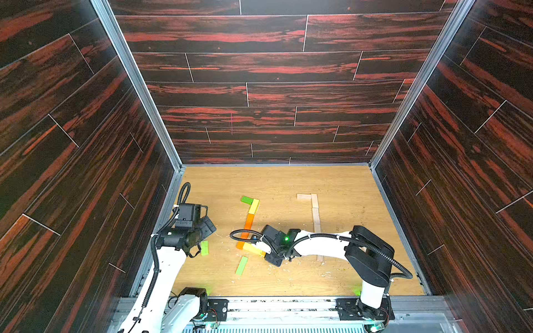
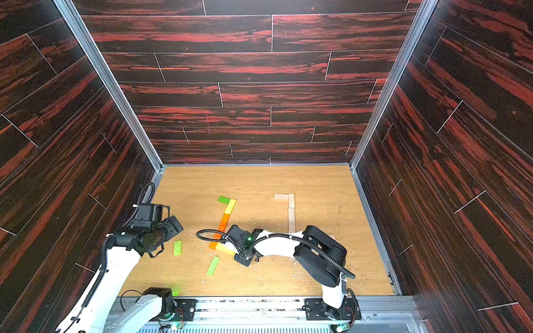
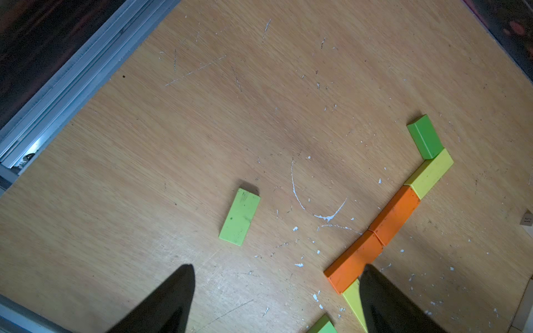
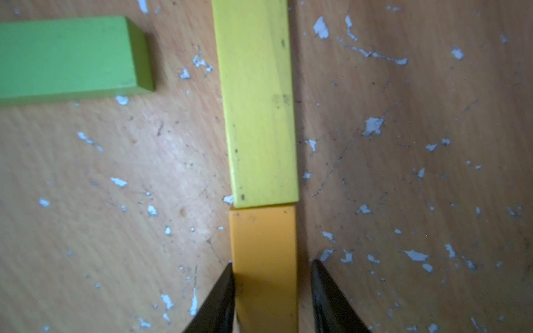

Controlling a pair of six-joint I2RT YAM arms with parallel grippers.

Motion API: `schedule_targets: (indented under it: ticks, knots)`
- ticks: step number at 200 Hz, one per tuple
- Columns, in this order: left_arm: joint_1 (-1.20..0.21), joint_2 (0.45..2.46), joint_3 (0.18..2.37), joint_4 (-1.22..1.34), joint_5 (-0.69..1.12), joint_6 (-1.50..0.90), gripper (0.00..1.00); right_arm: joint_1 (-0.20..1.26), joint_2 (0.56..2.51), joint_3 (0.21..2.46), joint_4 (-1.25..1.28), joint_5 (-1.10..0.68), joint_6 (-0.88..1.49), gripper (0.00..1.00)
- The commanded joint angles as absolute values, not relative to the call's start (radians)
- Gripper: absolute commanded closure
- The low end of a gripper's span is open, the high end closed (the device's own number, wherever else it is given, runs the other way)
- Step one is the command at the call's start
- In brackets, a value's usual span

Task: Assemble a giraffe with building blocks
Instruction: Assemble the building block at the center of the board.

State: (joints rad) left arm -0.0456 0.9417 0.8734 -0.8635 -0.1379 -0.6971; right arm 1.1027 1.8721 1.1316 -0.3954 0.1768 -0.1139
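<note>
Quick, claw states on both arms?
Left claw: open, empty.
Right claw: open, straddling the amber block, gap on one side.

left arm [image 1: 170, 259], right arm [image 1: 320, 245]: white rounded links, bulky black joint housings [image 1: 366, 259]. black corrugated cable [image 1: 323, 236] along each, cinched with white ties. black boxy wrist camera [image 1: 189, 213]. green led [image 1: 286, 238] lit on right wrist. black base plates [image 1: 217, 308], silver screws, thin red and black wires. left gripper [image 3: 277, 266], right gripper [image 4: 272, 262]: black fingers tapering to points.
</note>
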Motion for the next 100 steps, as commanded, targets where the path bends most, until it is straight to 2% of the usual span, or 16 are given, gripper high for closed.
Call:
schedule_targets:
  ticks: [1,100]
  knots:
    - [-0.042,0.938,0.899,-0.887,-0.146,-0.689,0.08,1.091,1.921,1.087,-0.474,0.202,-0.128,0.54]
    - [-0.022,1.015,0.903,-0.921,-0.272,-0.639,0.01,1.077,1.753,1.075,-0.479,0.112,-0.073,0.46]
